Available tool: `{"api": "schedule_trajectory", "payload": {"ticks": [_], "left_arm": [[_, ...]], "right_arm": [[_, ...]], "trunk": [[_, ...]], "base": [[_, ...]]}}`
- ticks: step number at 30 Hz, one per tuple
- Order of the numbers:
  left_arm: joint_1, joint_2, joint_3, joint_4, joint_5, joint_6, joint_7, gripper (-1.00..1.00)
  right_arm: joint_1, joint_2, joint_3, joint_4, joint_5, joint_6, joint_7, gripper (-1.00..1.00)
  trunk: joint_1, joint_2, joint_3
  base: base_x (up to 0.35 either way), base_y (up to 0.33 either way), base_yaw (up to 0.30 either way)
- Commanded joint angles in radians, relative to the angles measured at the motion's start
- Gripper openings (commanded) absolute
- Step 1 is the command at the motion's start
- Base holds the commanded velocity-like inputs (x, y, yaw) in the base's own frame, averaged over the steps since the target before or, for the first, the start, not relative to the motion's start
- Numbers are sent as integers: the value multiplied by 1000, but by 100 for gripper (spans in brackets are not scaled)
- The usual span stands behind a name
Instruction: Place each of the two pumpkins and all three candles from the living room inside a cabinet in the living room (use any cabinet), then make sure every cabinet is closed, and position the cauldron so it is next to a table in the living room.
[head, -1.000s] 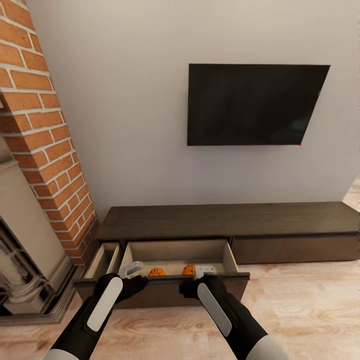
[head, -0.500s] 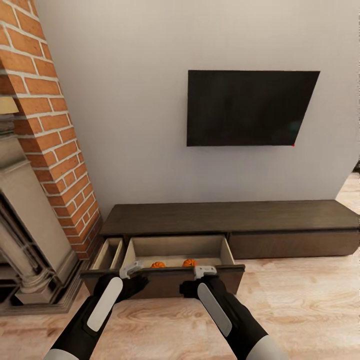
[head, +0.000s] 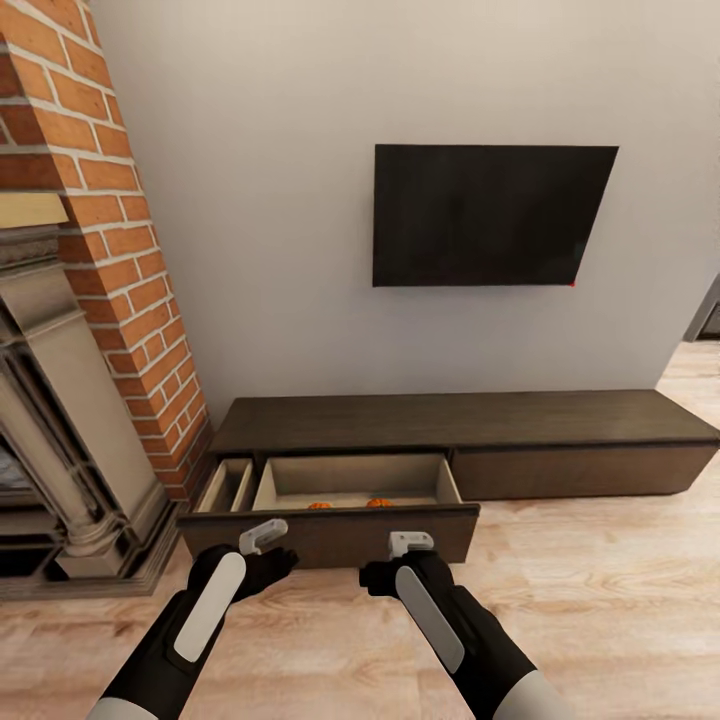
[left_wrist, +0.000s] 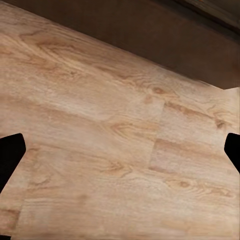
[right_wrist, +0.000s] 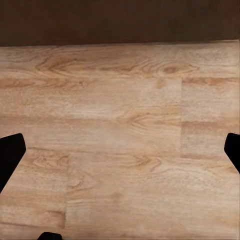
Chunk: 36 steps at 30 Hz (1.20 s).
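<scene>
I've got the left gripper (head: 263, 536) and right gripper (head: 411, 543) spread empty, pointed at the floor just short of the cabinet (head: 470, 440), whose open drawer beyond them holds both pumpkins (head: 378, 502), awaiting candles.

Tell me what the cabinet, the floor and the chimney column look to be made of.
Cabinet: dark brown wood, matte, faint grain; the open drawer is lined pale beige.
Floor: light wood planks, visible knots and seams, possibly laminate.
Chimney column: red brick with pale mortar joints.
</scene>
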Motion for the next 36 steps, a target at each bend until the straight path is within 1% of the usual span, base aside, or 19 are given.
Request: {"api": "schedule_trajectory", "payload": {"ticks": [1,22,32,36], "left_arm": [[-1,0,-1,-2,11,0,10,100],[-1,1,-1,-15,11,0,10,100],[-1,1,-4,-35,10,0,10,100],[-1,1,-6,-36,9,0,10,100]], "right_arm": [[-1,0,2,-1,-10,1,-10,100],[-1,2,3,-1,-11,1,-9,100],[-1,2,2,-1,-11,1,-9,100],[-1,1,2,-1,-10,1,-9,100]], "trunk": [[0,-1,-1],[0,-1,-1],[38,-71,-32],[54,-99,-45]], "base": [[-54,0,0],[-4,0,0],[0,0,0],[-164,0,0]]}}
